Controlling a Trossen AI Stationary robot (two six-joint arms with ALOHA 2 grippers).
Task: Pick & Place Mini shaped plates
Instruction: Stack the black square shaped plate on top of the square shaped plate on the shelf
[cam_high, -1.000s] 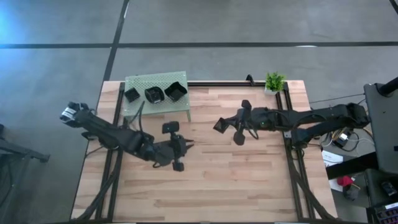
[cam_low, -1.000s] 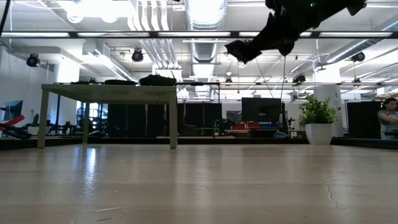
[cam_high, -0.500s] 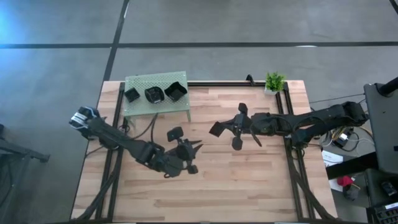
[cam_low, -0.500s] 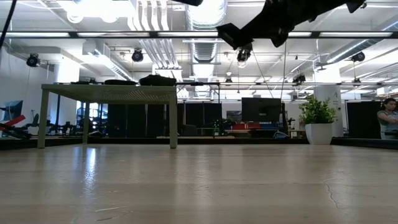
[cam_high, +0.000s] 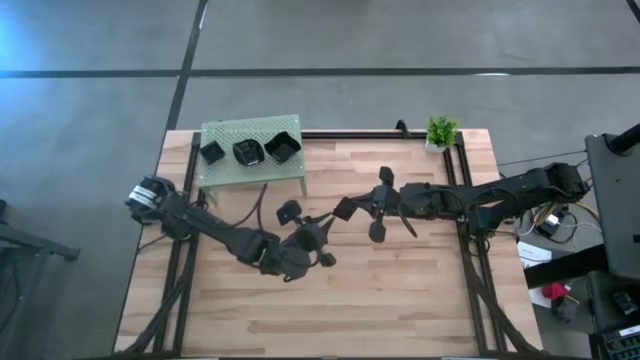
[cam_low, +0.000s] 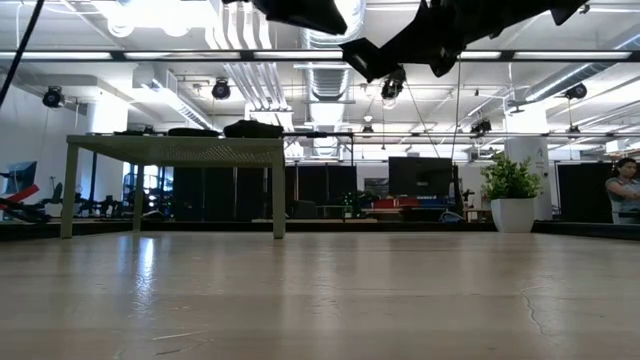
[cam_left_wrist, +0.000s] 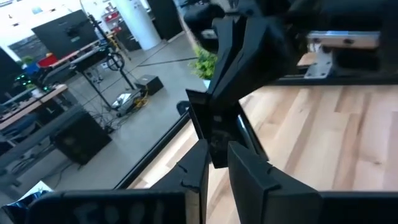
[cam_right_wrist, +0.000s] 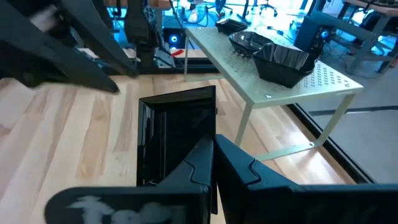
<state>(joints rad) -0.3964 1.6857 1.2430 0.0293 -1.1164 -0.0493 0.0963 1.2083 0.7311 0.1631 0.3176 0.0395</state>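
My right gripper hangs over the middle of the table, shut on a small square black plate that is clear of the wood. My left gripper reaches in from the left. Its fingers stand a narrow gap apart right in front of that plate. Three more black plates rest on the green perforated platform at the far left. My right gripper pinches the square plate's rim between its two fingers, coming about level from the table's right. The plate stands on edge, lifted clear of the table. My left gripper: the plate's lower edge shows between its fingertips, but I cannot tell whether they touch it.
A small potted plant stands at the far right corner. The green platform stands on legs above the wood. Bare wood lies along the table's near side. A person shows far off in the room.
My left gripper has swung toward the table's right, sunk a little and rolled, so its tips now stand at the plate in my right gripper. My right gripper has drifted slightly toward the left with the plate, still shut on it.
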